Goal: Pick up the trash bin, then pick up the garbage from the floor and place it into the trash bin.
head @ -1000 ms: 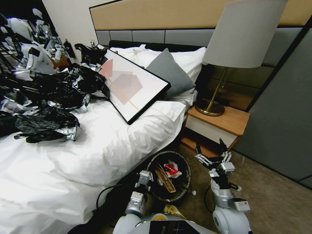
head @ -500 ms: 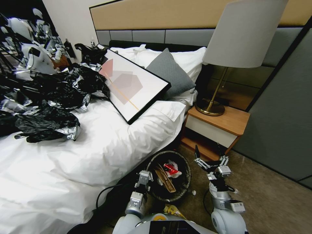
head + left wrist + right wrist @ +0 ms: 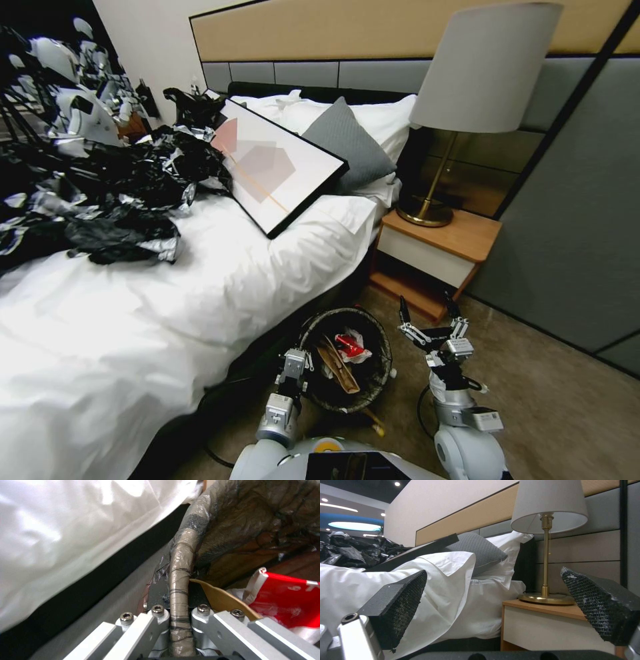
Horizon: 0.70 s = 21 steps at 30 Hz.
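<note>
Head view: a wide bed [image 3: 200, 293] with white bedding fills the left, and a heap of shiny black plastic sheeting [image 3: 113, 193] lies on it. On the brown carpet floor [image 3: 567, 413] beside the bed is the small round trash bin [image 3: 373, 333] with a black bag liner, holding a red-and-white wrapper [image 3: 350, 345] and a brown paper piece [image 3: 337, 367]. The left gripper [image 3: 295, 368] is clamped on the bin's left rim. The right gripper [image 3: 430, 319] hovers just right of the bin, fingers spread wide, holding nothing

Black-lined trash bin [image 3: 373, 373] — red-and-white wrapper [image 3: 351, 347], brown paper [image 3: 339, 368] inside.
</note>
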{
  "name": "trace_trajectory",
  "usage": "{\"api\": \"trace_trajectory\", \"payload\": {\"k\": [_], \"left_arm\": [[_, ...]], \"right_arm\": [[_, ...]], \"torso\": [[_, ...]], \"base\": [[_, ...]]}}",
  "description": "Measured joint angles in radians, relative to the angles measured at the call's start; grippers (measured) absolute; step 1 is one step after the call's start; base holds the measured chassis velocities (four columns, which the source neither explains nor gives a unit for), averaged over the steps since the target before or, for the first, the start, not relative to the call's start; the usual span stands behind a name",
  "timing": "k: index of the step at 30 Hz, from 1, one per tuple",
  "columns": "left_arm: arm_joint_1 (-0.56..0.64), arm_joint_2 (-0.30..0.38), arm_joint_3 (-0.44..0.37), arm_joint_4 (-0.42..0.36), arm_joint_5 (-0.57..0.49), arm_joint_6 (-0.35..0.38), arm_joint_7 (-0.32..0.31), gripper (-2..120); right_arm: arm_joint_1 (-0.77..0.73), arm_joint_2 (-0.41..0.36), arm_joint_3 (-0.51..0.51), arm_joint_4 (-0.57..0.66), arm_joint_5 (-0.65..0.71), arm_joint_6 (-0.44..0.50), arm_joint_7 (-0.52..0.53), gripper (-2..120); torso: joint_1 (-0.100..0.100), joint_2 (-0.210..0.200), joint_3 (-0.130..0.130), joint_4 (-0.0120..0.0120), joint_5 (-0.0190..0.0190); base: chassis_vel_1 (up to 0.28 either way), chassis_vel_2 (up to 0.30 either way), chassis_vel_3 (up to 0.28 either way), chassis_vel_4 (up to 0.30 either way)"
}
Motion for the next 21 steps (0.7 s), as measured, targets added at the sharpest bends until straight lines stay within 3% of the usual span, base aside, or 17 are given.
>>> {"api": "trace_trajectory", "payload": {"k": [4, 21], "left_arm": [[0.001, 0.0, 0.0, 0.0, 0.0, 0.0, 0.001, 1], [0.005, 0.0, 0.0, -0.015, 0.001, 0.0, 0.001, 1]], "right_arm": [[0.008, -0.004, 0.005, -0.003, 0.0, 0.004, 0.0, 100], [0.028, -0.012, 0.008, -0.009, -0.017, 0.013, -0.005, 100]], "torso": [[0.0, 0.0, 0.0, -0.0001, 0.0], [0.0, 0.0, 0.0, 0.0, -0.0001]], "base": [[0.135, -0.107, -0.14, 0.09], [-0.018, 0.014, 0.027, -0.009]]}}
